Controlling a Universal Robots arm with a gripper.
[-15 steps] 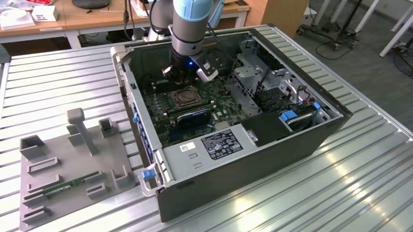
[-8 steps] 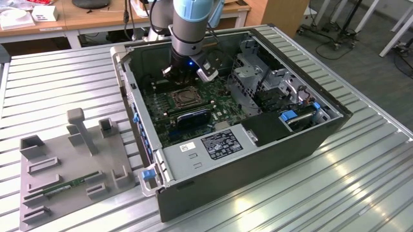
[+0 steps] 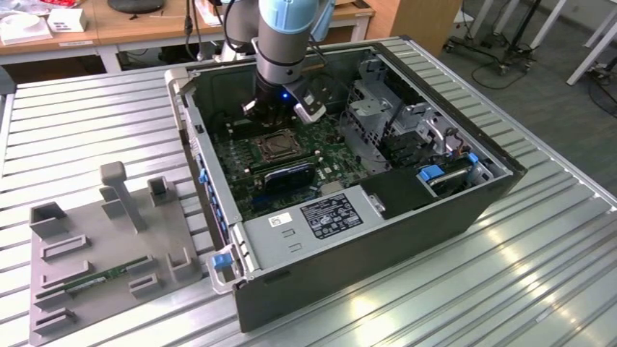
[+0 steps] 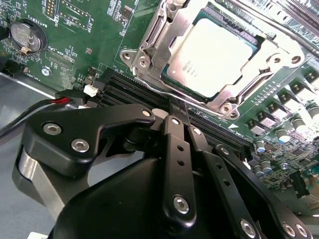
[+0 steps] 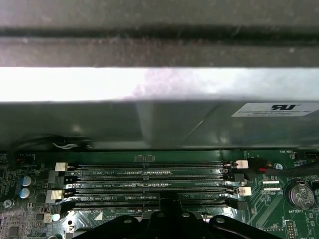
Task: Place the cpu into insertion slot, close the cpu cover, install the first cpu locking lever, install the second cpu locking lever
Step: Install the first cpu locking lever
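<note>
Seemingly seated, the cpu (image 4: 214,55) sits under the cpu cover (image 4: 149,52), near centre in the exterior view — jaws, pressed together alongside, could slip off a locking lever (image 4: 167,91) and gouge the motherboard (image 4: 75,55).

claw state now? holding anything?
Claw: closed, nothing held, tips near the cpu cover, with the cpu seated under it.

My pincer (image 4: 179,108) is black; the cpu (image 4: 212,55) shows pale silver inside its shiny silver cover (image 4: 152,42), on a green board (image 4: 75,55).
</note>
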